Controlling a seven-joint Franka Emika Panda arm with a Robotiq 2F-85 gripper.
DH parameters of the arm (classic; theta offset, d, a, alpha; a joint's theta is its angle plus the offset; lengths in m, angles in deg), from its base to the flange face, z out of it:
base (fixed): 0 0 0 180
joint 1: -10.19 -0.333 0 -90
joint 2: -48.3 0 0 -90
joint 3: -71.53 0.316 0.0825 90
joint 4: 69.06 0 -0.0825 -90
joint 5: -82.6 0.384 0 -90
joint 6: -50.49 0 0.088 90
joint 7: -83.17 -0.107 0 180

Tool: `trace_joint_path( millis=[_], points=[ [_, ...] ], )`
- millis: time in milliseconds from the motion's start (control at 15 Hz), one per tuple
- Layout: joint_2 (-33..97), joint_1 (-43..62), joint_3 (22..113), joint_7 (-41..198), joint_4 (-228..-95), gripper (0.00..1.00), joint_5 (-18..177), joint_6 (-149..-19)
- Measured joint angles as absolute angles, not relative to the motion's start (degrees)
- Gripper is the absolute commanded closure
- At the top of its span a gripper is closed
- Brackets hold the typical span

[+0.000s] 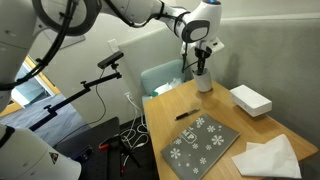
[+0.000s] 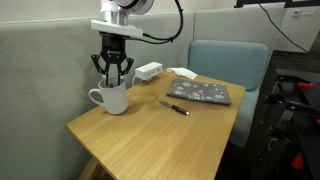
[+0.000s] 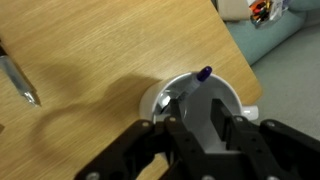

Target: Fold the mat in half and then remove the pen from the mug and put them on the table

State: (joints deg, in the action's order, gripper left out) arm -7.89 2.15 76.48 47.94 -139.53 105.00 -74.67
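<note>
At the upper right of an exterior view, the gripper (image 1: 200, 62) hangs at a tilt over the mug (image 1: 204, 81), which stands near the far edge of the table (image 1: 222, 115). Seen from the wrist, the mug (image 3: 195, 95) sits at the centre of the frame. The pen (image 3: 203, 74) leans inside it with its dark blue tip pointing up past the rim. The two black fingers (image 3: 232, 125) at the bottom of that frame stand partly spread, with the mug's pale inside showing between them. I cannot tell whether either finger touches the pen. A second pen (image 1: 186, 113) lies on the bare wood between the mug and the mat (image 1: 200, 143), apart from both, and shows again at the upper left of the wrist view. The mat lies flat in the lower middle of the exterior view, snowflake face up, near the front edge. A white box (image 1: 250, 99) rests to the right of the mug. A white cloth (image 1: 268, 157) lies at the lower right, just beside the mat.
</note>
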Motion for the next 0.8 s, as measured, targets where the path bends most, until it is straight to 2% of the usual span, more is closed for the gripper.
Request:
trace_joint_path(
  millis=[600, 667, 733, 800],
  points=[
    [-10.54, 2.12, 76.58, 46.76, -135.79, 0.64, 105.0, -69.5],
    [-10.82, 2.16, 76.58, 46.51, -135.24, 0.7, 105.0, -68.65],
    [-11.12, 2.2, 76.58, 46.13, -134.65, 0.9, 105.0, -67.86],
    [-11.45, 2.23, 76.58, 45.63, -134.05, 0.95, 105.0, -67.1]
  ],
)
